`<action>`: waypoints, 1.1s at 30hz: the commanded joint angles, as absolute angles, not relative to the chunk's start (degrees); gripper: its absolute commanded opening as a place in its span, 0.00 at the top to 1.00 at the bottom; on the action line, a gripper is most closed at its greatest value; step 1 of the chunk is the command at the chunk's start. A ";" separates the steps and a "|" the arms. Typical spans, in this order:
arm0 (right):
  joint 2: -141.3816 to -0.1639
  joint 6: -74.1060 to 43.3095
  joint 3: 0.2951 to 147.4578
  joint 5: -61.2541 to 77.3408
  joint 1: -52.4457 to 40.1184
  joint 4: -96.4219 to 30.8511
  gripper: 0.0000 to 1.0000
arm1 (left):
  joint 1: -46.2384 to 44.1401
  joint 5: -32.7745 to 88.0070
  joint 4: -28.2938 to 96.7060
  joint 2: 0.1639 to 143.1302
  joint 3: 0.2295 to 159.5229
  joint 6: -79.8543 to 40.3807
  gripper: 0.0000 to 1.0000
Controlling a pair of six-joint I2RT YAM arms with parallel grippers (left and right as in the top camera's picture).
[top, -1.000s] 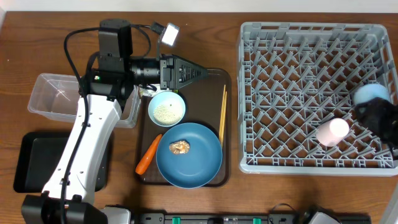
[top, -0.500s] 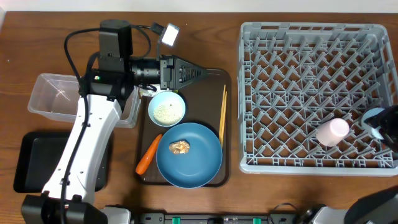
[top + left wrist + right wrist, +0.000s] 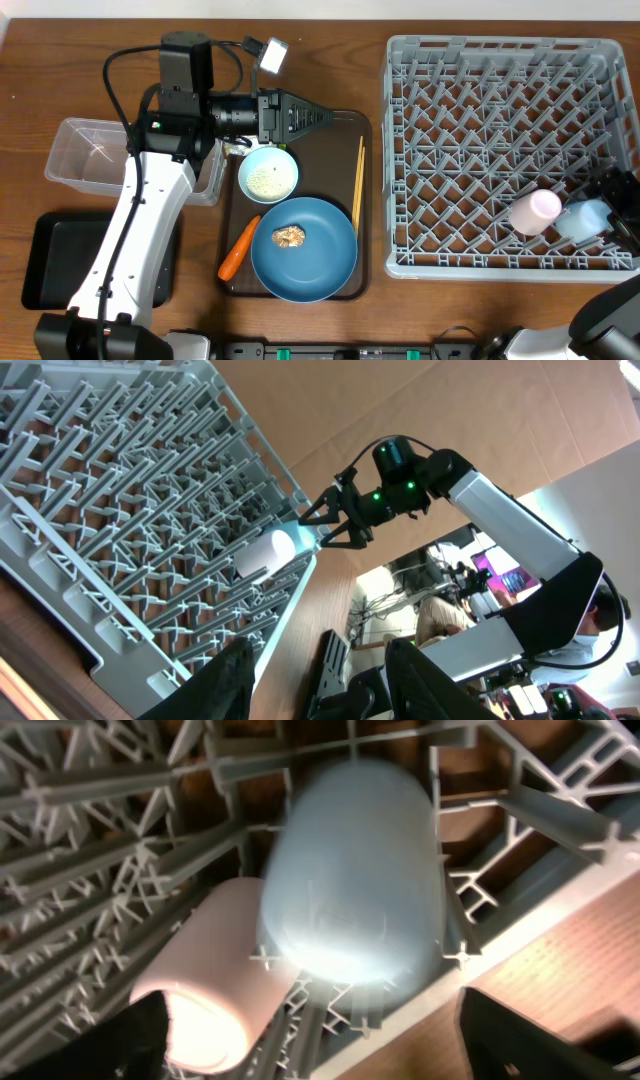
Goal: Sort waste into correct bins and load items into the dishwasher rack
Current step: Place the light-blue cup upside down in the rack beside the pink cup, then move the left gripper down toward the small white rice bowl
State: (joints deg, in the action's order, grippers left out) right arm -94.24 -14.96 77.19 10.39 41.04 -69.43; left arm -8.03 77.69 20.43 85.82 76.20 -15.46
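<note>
Overhead log. K: What has changed in the large square grey plastic dishwasher rack (image 3: 500, 60)?

M: One item has been added. A second ago the light blue cup (image 3: 585, 218) hung in the right gripper (image 3: 310, 1020) at the rack's right edge, farther back. Now it lies among the pegs near the front right corner, just beside the pink cup (image 3: 535, 211). I can't tell whether the two touch.

K: Pincer state?

M: In the right wrist view the fingers are spread wide to either side with nothing pinched, and the cup is blurred. My judgement is that the cup is released. The left gripper (image 3: 328, 118) has not moved. It sits level over the far end of the dark brown serving tray (image 3: 300, 135). The left wrist view shows its fingers parted and empty.

K: What remains, big to small?

M: All on the serving tray:
- the large round blue plate (image 3: 320, 265), carrying the small brown food lump (image 3: 290, 236)
- the small light blue bowl (image 3: 268, 172), holding white rice grains (image 3: 266, 180)
- the orange carrot (image 3: 238, 250), at the plate's left rim
- the pair of thin wooden chopsticks (image 3: 358, 180), along the right side

No waste is visible in the clear rectangular plastic tub (image 3: 85, 160) or the shallow black rectangular tray (image 3: 45, 260).

K: Meaning?

M: Both cups are loaded. Sorting is not started, and the plate and bowl likely need emptying before they go in the rack.
</note>
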 commanded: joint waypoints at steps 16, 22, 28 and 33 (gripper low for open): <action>-75.64 -6.57 94.02 32.53 24.01 -66.92 0.03 | -9.76 15.66 46.17 84.86 76.73 -13.58 0.54; -73.32 -8.10 93.65 26.17 10.02 -66.81 0.03 | -10.11 11.81 51.51 85.23 76.64 -11.35 0.54; -75.77 -8.10 90.43 23.86 2.11 -66.59 0.08 | -12.80 9.02 51.57 89.03 75.20 -11.42 0.55; -78.06 -7.94 88.92 23.75 -0.34 -66.52 0.13 | -15.68 4.45 51.62 94.08 75.11 -11.44 0.55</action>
